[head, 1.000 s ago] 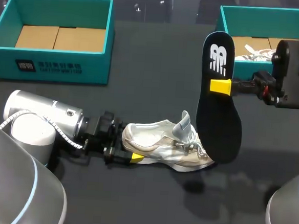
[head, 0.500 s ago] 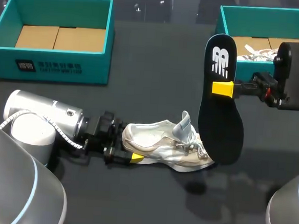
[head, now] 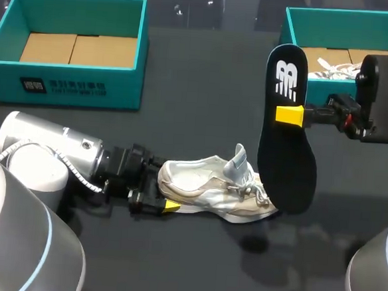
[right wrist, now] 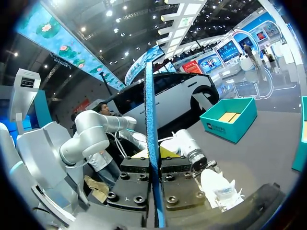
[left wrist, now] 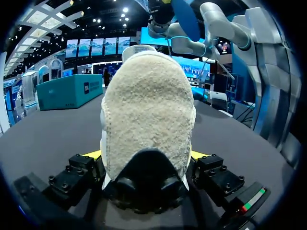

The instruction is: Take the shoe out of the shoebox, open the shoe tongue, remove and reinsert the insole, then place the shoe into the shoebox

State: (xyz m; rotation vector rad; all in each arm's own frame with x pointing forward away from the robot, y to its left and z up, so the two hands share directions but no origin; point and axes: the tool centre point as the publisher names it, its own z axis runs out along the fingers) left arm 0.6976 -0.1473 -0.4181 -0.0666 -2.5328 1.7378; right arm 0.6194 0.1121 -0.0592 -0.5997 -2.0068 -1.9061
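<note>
black on its face and thin, the insole [head: 284, 172] hangs upright in the air above the toe of the shoe [head: 208, 186], with its broad end down and close to the laces. i judge it to be very light and floppy along its length. it should bend easily if pushed from one end, so a pinch across its flat faces near the middle suits it best. to go back in, the broad end needs to be fed under the tongue first. the shoe itself lies on its side on the dark table [head: 205, 86], tongue lifted and mouth open, toe towards my right arm. it looks light too, soft in the mesh upper but firmer at the sole and heel counter, so the heel is the sound place to steady it. the right gripper [head: 288, 114] is clamped on the insole about a third of the way down. the right wrist view shows the sheet edge-on, squeezed between both pads with almost no gap. the left gripper [head: 164, 197] sits low at the heel of the shoe, and the fleecy heel lining fills the left wrist view. it is not squeezing the heel, only set around it. one teal shoebox [head: 71, 87] stands well apart behind my left arm. another shoebox [head: 287, 32] behind my right arm holds a second, pale shoe [head: 329, 68].
</note>
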